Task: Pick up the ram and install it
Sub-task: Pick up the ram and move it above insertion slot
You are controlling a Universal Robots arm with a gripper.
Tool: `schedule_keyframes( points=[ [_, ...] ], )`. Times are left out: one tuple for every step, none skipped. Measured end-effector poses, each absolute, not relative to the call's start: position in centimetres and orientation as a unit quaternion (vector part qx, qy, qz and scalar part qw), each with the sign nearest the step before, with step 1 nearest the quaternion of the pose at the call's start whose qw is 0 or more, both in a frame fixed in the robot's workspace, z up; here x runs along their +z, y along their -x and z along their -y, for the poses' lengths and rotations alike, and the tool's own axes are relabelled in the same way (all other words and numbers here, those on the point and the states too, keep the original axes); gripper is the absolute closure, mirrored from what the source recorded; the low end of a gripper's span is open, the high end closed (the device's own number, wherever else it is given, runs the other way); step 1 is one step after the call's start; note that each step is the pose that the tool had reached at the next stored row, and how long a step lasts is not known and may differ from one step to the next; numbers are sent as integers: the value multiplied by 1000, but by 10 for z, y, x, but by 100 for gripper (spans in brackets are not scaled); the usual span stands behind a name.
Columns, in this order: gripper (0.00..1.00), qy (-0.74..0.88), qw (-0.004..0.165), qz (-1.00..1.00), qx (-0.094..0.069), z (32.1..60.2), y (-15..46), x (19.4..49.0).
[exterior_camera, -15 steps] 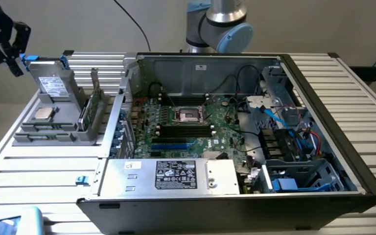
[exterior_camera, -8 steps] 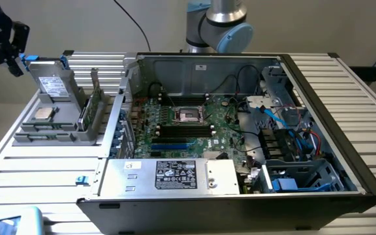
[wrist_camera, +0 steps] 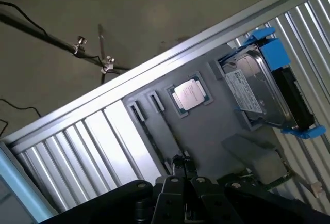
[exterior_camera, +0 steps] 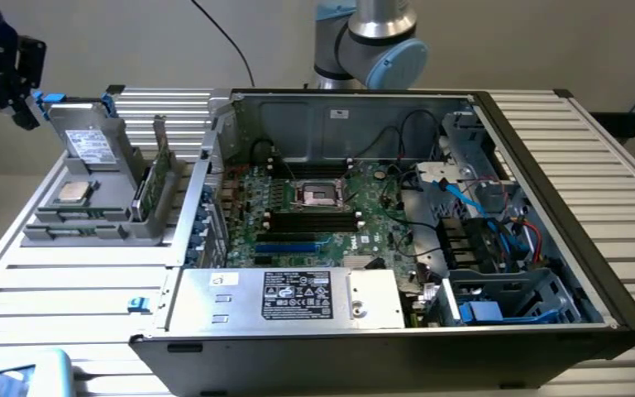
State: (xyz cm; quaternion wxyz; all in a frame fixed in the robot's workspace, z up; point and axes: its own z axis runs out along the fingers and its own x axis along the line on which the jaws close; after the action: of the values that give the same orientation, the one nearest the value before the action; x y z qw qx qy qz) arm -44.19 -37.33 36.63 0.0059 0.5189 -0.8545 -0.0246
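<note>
Thin, the ram (exterior_camera: 159, 176) stands on its long edge in a long slot of the grey parts holder (exterior_camera: 75, 232); the holder lies on the slatted aluminium worktop (exterior_camera: 64, 299), near the edge at the exterior view's left, just beside the open computer case (exterior_camera: 588, 277); the ram is at the holder's near end. On the same holder a silver processor chip (exterior_camera: 72, 192) lies flat in its recess, and a hard drive (exterior_camera: 88, 141) in blue brackets leans upright at the far end; the wrist view looks down on that chip (wrist_camera: 188, 94) and the drive (wrist_camera: 255, 92) too. Black, with its fingertips pressed together, the end effector (exterior_camera: 14, 103) is closed and hangs over the worktop at the exterior view's left, high up, off to the hard drive's side and apart from the ram; in the wrist view the end effector (wrist_camera: 180, 166) hangs over the holder's long slots. Inside the case the motherboard (exterior_camera: 375, 217) lies flat, with black memory slots (exterior_camera: 312, 219) below the processor socket (exterior_camera: 320, 194) and blue slots (exterior_camera: 290, 246) nearer the power supply (exterior_camera: 284, 299).
</note>
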Motion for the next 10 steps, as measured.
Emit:
schedule_keyframes(
  points=[
    [89, -527, 6, 850, -25, 373, 442, 366],
    [89, -534, 6, 845, -24, 373, 442, 366],
    [89, -542, 7, 840, -24, 373, 442, 366],
    [89, -549, 7, 835, -24, 373, 442, 366],
    [89, -557, 7, 830, -24, 373, 442, 366],
    [89, -565, 7, 825, -24, 373, 442, 366],
    [89, -572, 7, 820, -24, 373, 442, 366],
    [89, -579, 8, 815, -24, 373, 442, 366],
    [89, -587, 8, 810, -24, 373, 442, 366],
    [89, -594, 8, 804, -24, 373, 442, 366]
  ],
)
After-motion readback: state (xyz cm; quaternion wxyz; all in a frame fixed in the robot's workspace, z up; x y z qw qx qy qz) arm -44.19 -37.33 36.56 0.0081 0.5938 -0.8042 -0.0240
